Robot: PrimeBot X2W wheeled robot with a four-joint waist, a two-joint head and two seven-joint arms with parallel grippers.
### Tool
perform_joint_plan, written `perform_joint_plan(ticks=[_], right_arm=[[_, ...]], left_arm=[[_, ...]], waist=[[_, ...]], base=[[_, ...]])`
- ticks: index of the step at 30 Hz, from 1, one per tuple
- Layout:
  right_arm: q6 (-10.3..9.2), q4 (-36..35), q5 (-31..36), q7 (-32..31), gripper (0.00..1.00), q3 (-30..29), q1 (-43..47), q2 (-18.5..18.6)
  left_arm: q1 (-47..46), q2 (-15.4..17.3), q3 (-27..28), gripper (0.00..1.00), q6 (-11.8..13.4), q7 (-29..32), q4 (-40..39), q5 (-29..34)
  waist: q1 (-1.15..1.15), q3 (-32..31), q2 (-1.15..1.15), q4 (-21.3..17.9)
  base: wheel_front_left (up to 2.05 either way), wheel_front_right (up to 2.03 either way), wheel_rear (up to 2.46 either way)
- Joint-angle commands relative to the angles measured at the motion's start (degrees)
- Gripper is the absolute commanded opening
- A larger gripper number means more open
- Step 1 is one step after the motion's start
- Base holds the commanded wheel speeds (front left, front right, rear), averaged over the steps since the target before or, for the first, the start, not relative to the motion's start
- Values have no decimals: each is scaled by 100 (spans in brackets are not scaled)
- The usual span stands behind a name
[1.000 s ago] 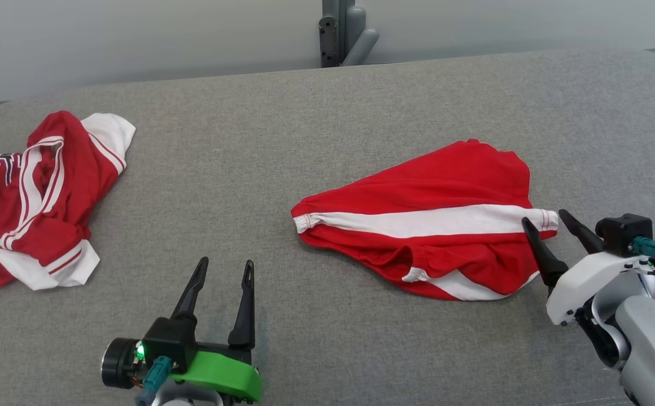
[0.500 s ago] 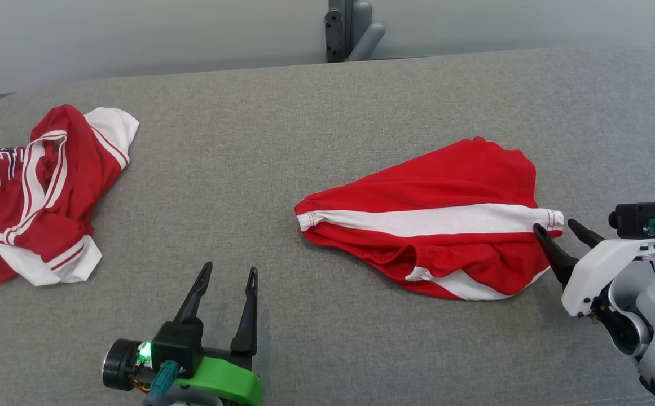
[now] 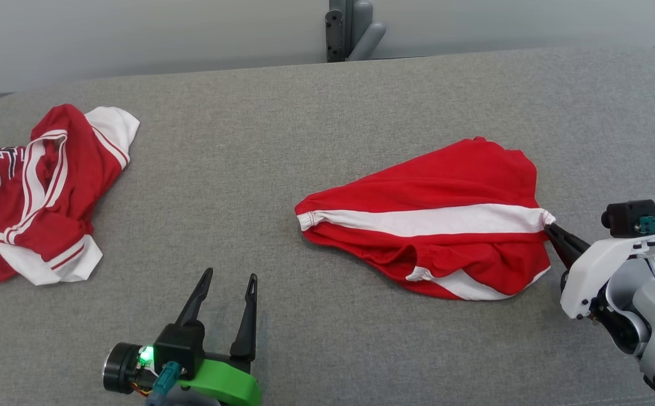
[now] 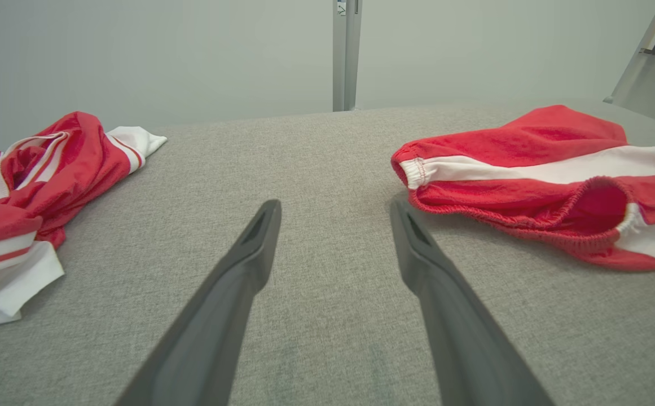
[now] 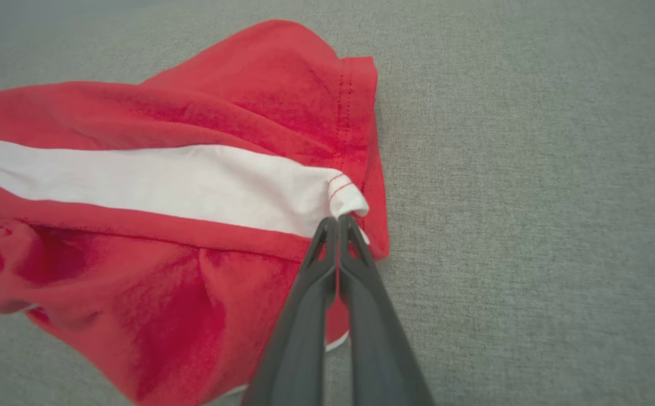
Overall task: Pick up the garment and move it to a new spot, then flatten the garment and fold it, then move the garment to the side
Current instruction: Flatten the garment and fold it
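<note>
The red shorts [image 3: 426,225] lie right of centre on the grey cushion [image 3: 282,141], long axis left-right, elastic end leftward. The right wrist view shows the right gripper [image 5: 337,219] clamped on the white stripe's hem; the left gripper [image 3: 230,277] stands spread, holding nothing

The garment [image 3: 434,192] at 3 o'clock was red with one broad white stripe. The jersey [image 3: 51,225] at 9 o'clock was red with white bands and thin red lines. The surface [image 3: 282,141] was plain grey.
</note>
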State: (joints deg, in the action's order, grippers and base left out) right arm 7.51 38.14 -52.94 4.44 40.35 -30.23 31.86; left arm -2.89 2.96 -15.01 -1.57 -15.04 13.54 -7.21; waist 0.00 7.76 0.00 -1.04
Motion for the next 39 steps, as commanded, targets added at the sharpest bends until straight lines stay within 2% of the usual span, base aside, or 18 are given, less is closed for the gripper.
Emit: perform_joint_plan(ticks=[1,9,14,18,24,30,36,39], right_arm=[[-4,31,32,47,0,51,-38,42],[-4,65,73,366,0,277,138,493],[-4,81,25,517,0,305,175,601],[-4,137,106,626,0,355,199,602],[-4,158,148,668,0,448,144,567],[-4,132,184,643,0,560,64,529],[-4,124,258,626,0,671,34,518],[-4,149,272,662,0,697,21,501]], left_arm=[[-7,-1,19,100,-34,-10,22,37],[-69,-4,22,100,-178,-10,265,-242],[-335,-4,-317,100,-433,16,652,-643],[-774,1,-620,100,-539,192,1033,-814],[-1579,0,-1060,100,-591,398,1429,-1040],[-2242,2,-1722,100,-597,987,1656,-1439],[-2644,3,-1911,100,-594,1169,1927,-1517],[-2849,3,-1965,100,-498,1264,2119,-1451]], waist=[[0,-2,0,-7],[0,21,0,-151],[0,48,0,-244],[0,73,0,-259],[0,101,0,-273],[0,111,0,-303],[0,126,0,-365],[0,144,0,-396]], base=[[0,0,0],[0,0,0],[0,0,0],[0,0,0],[0,0,0],[0,0,0],[0,0,0],[0,0,0]])
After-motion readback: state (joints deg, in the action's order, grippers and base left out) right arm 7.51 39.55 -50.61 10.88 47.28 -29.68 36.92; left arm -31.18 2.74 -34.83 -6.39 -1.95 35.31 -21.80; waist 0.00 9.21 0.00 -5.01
